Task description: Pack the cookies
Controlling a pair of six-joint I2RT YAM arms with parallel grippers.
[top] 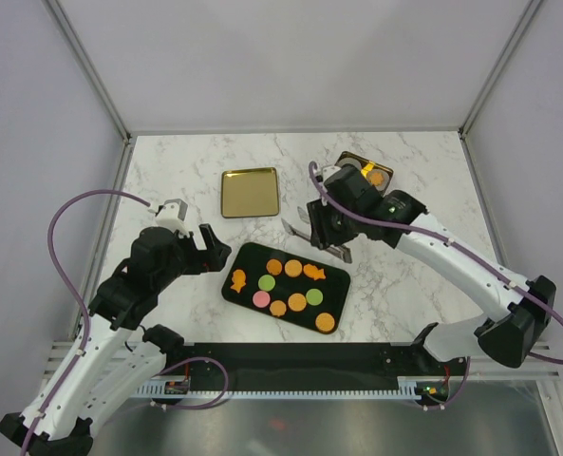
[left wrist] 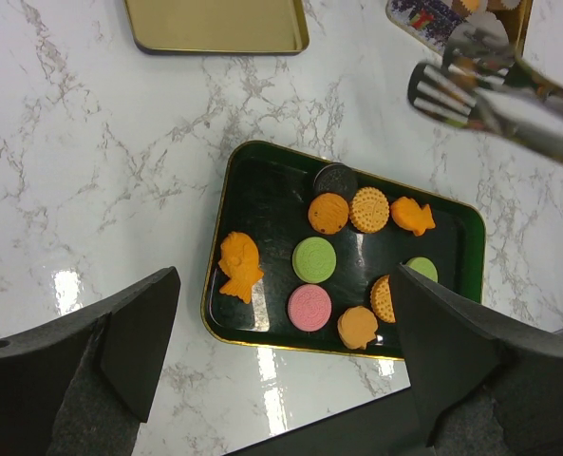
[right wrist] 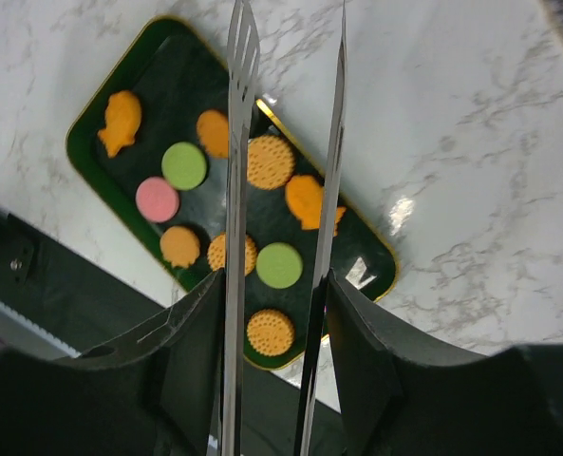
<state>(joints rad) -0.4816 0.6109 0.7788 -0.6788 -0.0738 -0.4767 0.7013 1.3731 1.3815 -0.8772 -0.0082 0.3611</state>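
The cookies lie flat on a dark green tray with a gold rim: round orange, green and pink ones, a dark one and orange fish shapes. My right gripper is shut on metal tongs, which hang just past the tray's far edge. In the right wrist view the tongs' blades stand apart with nothing between them, over the cookies. My left gripper is open and empty at the tray's left end; in its own view it looks down on the tray.
A shallow gold tray lies behind the cookie tray. At the back right, partly behind the right arm, sits a gold box with an orange cookie in it. White walls close the marble table at the back and sides.
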